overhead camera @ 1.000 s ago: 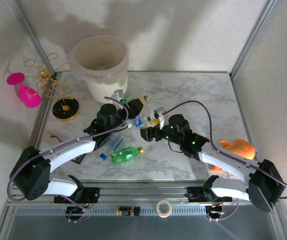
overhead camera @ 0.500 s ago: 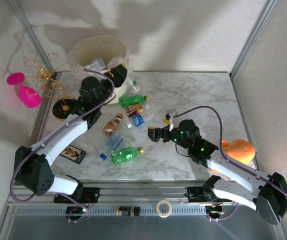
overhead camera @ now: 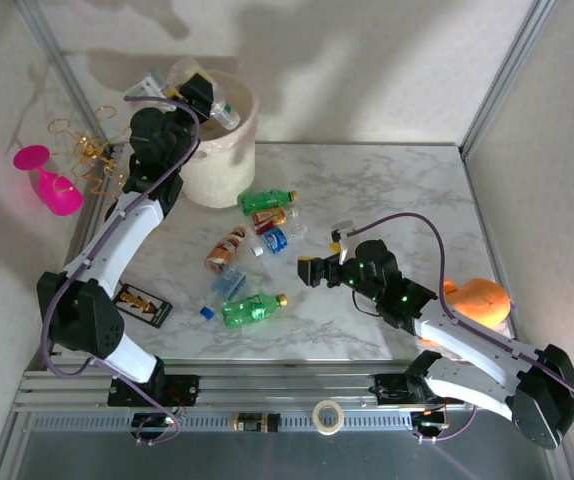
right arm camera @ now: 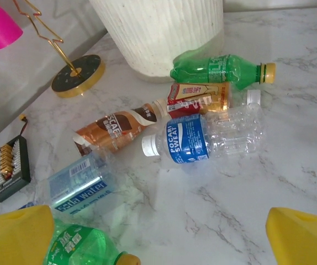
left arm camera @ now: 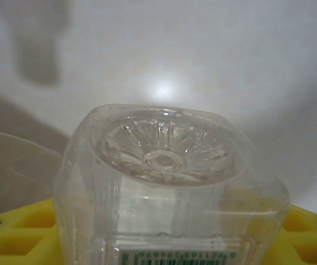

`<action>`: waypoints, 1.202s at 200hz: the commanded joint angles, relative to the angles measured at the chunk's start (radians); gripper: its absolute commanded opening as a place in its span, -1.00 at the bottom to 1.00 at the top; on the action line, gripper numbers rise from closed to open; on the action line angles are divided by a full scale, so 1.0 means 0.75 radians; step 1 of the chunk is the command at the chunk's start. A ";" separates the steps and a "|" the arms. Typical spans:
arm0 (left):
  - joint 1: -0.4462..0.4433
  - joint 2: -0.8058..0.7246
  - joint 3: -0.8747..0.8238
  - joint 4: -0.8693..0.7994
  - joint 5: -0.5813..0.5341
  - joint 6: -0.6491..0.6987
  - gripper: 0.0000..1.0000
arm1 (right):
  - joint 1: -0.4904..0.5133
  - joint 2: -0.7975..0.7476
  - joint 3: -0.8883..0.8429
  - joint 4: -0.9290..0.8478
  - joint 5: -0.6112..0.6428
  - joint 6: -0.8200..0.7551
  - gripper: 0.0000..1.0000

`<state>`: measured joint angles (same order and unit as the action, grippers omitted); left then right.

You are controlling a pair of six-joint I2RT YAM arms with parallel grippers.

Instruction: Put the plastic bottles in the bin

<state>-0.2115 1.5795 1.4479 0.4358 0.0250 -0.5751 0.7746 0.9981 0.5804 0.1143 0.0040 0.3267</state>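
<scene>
The left arm reaches to the far left of the marble worktop (overhead camera: pixel 397 180). There the left gripper (overhead camera: pixel 197 90) is clamped on a clear bottle (overhead camera: pixel 219 110), which the top view shows raised over the mouth of the cream-white bin (overhead camera: pixel 212 178). From the left wrist, the bottle's moulded base faces the camera, wedged between the yellow fingers (left arm camera: pixel 15 234). Six more bottles lie on their sides in a loose cluster on the near side of the bin. The far green bottle (right arm camera: pixel 219 67) is just beside the bin's foot, with the amber bottle (right arm camera: pixel 200 96) close against it. The Pocari Sweat bottle (right arm camera: pixel 202 135) lies just nearer than the amber one. The brown bottle (right arm camera: pixel 120 130) is to their left, and the blue-labelled bottle (right arm camera: pixel 78 185) is nearer again. The near green bottle (overhead camera: pixel 252 308) is closest to the arm bases, and the blue-labelled bottle's blue cap (overhead camera: pixel 206 312) sits just to its left. The right gripper (overhead camera: pixel 314 270) hangs above the worktop just right of the cluster. Its jaws are spread wide with nothing between them, and its yellow tips sit in the lower corners of the right wrist view. A pink wine glass (overhead camera: pixel 47 180) stands off the worktop's left edge, and an orange object (overhead camera: pixel 479 297) lies at the right edge.
</scene>
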 commanded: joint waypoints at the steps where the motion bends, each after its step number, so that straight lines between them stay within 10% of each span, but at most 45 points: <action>1: 0.041 0.049 0.058 0.033 -0.070 0.001 -0.13 | -0.008 -0.004 0.022 -0.029 0.030 0.010 0.98; 64: 0.071 0.250 0.265 -0.213 -0.041 0.087 0.01 | -0.008 0.059 0.056 -0.063 -0.017 0.005 0.98; 109: 0.071 0.279 0.324 -0.287 -0.033 0.098 0.99 | -0.009 0.085 0.063 -0.069 -0.021 0.005 0.98; 240: -0.006 -0.225 -0.181 -0.033 0.153 -0.032 0.99 | 0.054 0.299 0.049 0.132 -0.276 -0.145 0.97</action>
<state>-0.1837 1.5105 1.4406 0.3092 0.0982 -0.5587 0.7815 1.1858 0.5964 0.1692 -0.1356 0.2855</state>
